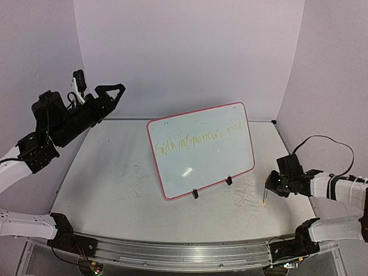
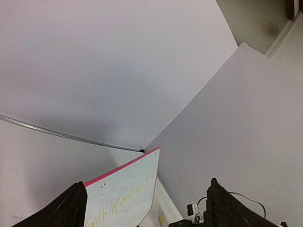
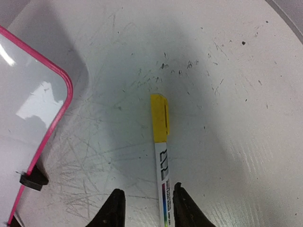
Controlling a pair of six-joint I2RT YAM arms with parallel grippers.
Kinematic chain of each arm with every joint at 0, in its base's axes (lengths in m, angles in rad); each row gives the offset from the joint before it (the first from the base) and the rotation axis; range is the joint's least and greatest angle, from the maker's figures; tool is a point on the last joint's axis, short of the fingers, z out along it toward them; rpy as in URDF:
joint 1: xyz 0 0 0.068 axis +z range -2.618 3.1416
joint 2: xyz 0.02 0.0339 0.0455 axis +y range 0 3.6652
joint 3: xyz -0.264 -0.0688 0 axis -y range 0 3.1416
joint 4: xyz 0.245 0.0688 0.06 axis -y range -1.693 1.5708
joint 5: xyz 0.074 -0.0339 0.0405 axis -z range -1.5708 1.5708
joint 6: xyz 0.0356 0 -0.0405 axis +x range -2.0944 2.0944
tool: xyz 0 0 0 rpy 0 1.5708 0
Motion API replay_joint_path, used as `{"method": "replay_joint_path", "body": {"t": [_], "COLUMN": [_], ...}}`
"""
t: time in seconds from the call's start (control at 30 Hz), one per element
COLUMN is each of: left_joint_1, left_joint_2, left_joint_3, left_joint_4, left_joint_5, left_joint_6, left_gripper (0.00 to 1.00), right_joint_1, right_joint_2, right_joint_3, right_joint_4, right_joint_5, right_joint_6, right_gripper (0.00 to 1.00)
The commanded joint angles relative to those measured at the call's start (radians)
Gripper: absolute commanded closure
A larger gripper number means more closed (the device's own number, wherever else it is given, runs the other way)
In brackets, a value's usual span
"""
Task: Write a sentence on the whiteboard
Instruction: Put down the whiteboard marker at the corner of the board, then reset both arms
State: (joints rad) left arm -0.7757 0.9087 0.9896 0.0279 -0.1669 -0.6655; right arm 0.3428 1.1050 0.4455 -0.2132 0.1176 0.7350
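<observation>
The whiteboard [image 1: 201, 169] stands tilted back on the table, red-pink rim all round. The sentence [image 1: 198, 138] runs in faint yellow-green handwriting across its upper half. My left gripper [image 1: 111, 87] hangs high at the far left, open and empty; in its wrist view the whiteboard [image 2: 125, 182] and sentence [image 2: 118, 201] show between its fingers. My right gripper [image 1: 266, 187] is low over the table right of the board. A white marker with a yellow cap [image 3: 161, 151] lies between its parted fingers [image 3: 147, 191], against the right one with a gap on the left.
Two black clip feet [image 1: 195, 194] [image 1: 229, 180] hold the board's lower edge; one foot [image 3: 32, 179] and the board's corner [image 3: 28, 94] sit left of the right gripper. Grey scribble marks [image 3: 71, 161] cover the tabletop. Walls enclose three sides; a metal rail [image 1: 172, 253] runs along the front.
</observation>
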Motion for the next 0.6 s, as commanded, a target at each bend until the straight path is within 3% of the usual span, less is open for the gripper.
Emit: {"method": "replay_joint_path", "body": {"t": [0.0,0.1,0.17,0.2,0.43,0.57], "left_joint_1": [0.004,0.004,0.004,0.004,0.004,0.004], "left_joint_2": [0.001,0.020,0.027,0.029,0.015,-0.006], "left_joint_3": [0.149,0.232,0.278,0.299,0.421,0.454], "left_joint_4": [-0.098,-0.171,-0.197,-0.207,-0.231,-0.231], "left_joint_5": [-0.062,-0.105,-0.130,-0.147,-0.225,-0.256], "left_joint_6": [0.108,0.176,0.221,0.245,0.371,0.417], "left_gripper": [0.10,0.08,0.06,0.05,0.02,0.01], "right_joint_1": [-0.003,-0.003,-0.003,-0.003,-0.002,-0.003], "right_joint_2": [-0.150,-0.271,-0.330,-0.349,-0.361,-0.378], "right_joint_3": [0.162,0.321,0.434,0.490,0.911,1.058], "right_joint_4": [-0.145,-0.250,-0.294,-0.313,-0.434,-0.423], "right_joint_5": [0.072,0.106,0.124,0.128,0.116,0.125], "right_joint_6": [-0.106,-0.231,-0.325,-0.373,-0.561,-0.620], "right_gripper": [0.52,0.35,0.11,0.04,0.02,0.02]}}
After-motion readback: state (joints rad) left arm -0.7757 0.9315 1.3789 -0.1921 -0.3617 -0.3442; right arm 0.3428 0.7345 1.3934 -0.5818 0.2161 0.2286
